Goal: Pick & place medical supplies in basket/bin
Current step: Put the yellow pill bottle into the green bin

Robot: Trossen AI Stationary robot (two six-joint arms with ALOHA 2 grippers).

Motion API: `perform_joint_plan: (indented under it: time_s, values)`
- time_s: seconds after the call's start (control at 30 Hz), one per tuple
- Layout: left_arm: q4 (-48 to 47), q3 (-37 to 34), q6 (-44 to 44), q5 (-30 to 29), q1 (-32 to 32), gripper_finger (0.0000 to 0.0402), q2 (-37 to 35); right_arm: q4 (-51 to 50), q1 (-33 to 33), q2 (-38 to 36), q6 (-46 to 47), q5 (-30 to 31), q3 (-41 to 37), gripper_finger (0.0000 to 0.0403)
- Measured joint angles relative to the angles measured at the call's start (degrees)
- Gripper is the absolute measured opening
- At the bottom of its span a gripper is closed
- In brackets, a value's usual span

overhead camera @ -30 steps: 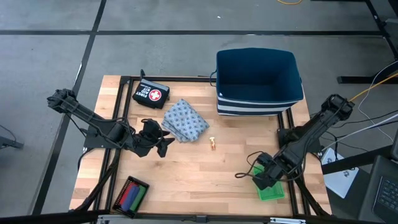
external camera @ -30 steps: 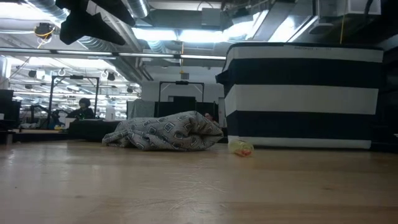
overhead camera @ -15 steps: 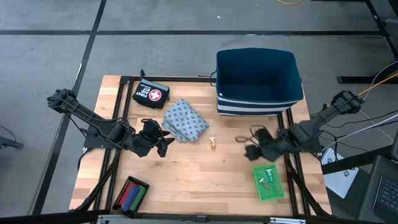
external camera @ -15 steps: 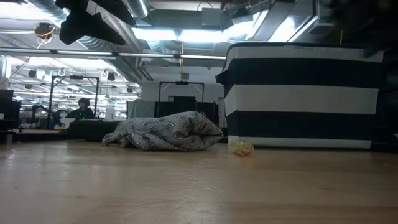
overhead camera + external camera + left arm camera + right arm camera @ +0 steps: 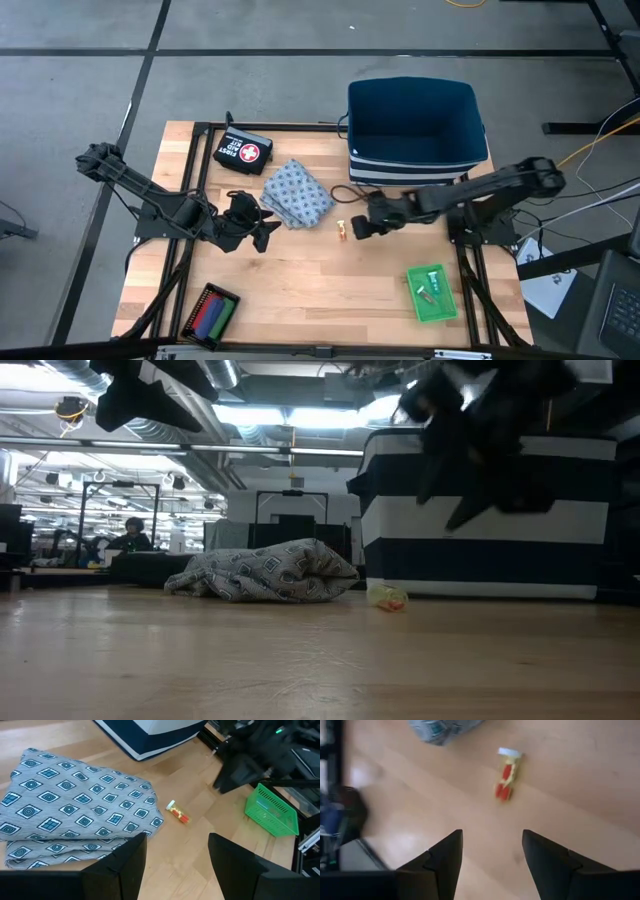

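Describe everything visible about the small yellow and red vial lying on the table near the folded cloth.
The small vial is a short tube with a white cap at one end and a yellow and red body, probably plastic. It lies on its side on the bare wooden table, near the middle, between the folded cloth and the striped bin, touching neither. Nothing grips it: the right gripper hovers just beside it with fingers open, and the left gripper waits on the cloth's other side.
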Motion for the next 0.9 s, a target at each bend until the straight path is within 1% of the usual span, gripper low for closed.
perform_joint_plan:
  time_s: [0.13,0.33,0.4,0.47,0.57,0.67,0.9]
  values:
    - [-0.05,0.00,-0.45,0.02,0.00,0.0210,0.00,1.09,-1.73,5.47,-2.87,-1.67,1.51,0.0208]
    - [-0.04,0.00,-0.65,0.09,0.35,0.0210,0.00,1.05,-3.49,13.18,-8.70,-2.00,8.21,0.0207]
    - [-0.04,0.00,-0.63,0.17,0.59,0.0210,0.00,0.98,-4.36,15.68,-10.27,-3.02,10.44,0.0207]
    - [-0.02,0.00,-0.62,0.17,0.85,0.0210,0.00,-0.20,-4.96,18.11,-11.87,-3.91,12.33,0.0207]
    - [-0.02,0.00,-0.61,0.18,0.90,0.0210,0.00,-4.63,-5.77,21.21,-14.33,-4.69,14.54,0.0207]
    - [-0.04,0.00,-0.61,0.22,0.87,0.0210,0.00,-5.68,-6.53,23.28,-16.30,-5.02,15.30,0.0207]
    - [-0.10,0.00,-0.56,0.20,0.87,0.0210,0.00,-5.14,-7.03,26.06,-17.12,-6.52,15.34,0.0207]
